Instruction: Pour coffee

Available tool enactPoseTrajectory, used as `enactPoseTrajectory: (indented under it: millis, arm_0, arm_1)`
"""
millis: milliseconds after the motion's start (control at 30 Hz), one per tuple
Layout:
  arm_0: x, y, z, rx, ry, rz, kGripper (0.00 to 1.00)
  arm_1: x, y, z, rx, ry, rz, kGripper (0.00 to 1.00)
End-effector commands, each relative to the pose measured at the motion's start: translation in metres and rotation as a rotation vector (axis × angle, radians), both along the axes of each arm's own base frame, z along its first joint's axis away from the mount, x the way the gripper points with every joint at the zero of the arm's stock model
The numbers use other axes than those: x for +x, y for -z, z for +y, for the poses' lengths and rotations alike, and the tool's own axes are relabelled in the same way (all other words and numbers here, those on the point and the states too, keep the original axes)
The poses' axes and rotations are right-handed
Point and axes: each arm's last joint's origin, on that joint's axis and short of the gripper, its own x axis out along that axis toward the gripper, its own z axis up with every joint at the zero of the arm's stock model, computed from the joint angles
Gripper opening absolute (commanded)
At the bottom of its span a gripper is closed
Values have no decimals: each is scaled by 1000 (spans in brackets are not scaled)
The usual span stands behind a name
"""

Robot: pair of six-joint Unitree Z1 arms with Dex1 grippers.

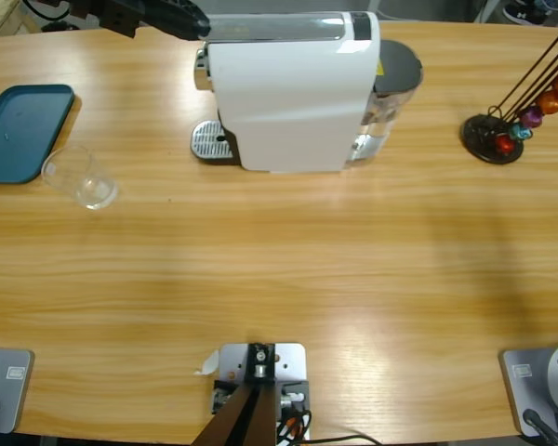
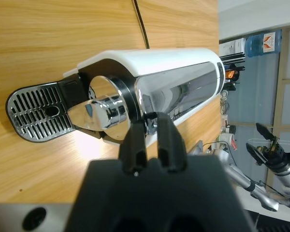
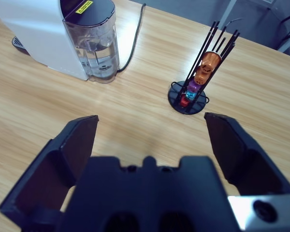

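Observation:
No coffee shows in any view. The white coffee machine (image 1: 293,93) stands at the back middle of the table, its slotted drip tray (image 1: 207,141) to its left. In the left wrist view my left gripper (image 2: 152,121) is shut, tips right at the front end of the machine's glossy top lid. In the high view this left gripper (image 1: 191,19) comes in from the upper left. An empty-looking clear glass (image 1: 82,177) sits on the table far left of the machine. My right gripper (image 3: 151,120) hangs open over bare wood, holding nothing.
A teal tray (image 1: 23,130) lies at the left edge beside the glass. A black wire capsule holder (image 1: 507,130) with orange, purple and red capsules stands at the back right. The water tank (image 3: 94,43) sits on the machine's right end, a black cable behind it.

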Motion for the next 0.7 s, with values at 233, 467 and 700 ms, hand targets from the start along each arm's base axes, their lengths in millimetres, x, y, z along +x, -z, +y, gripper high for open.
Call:
enactPoseTrajectory:
  millis: [233, 467, 700]
  arm_0:
    - [-10, -47, 1, -106, 65, -197, 0]
    - [-15, -67, -1, -160, 108, -244, 0]
    - [-25, -75, -22, -197, 300, -457, 317]
  arm_1:
    - [6, 7, 3, -15, 15, 33, 1000]
    - [6, 8, 2, -15, 15, 32, 1000]
    - [4, 4, 2, -4, 16, 12, 1000]
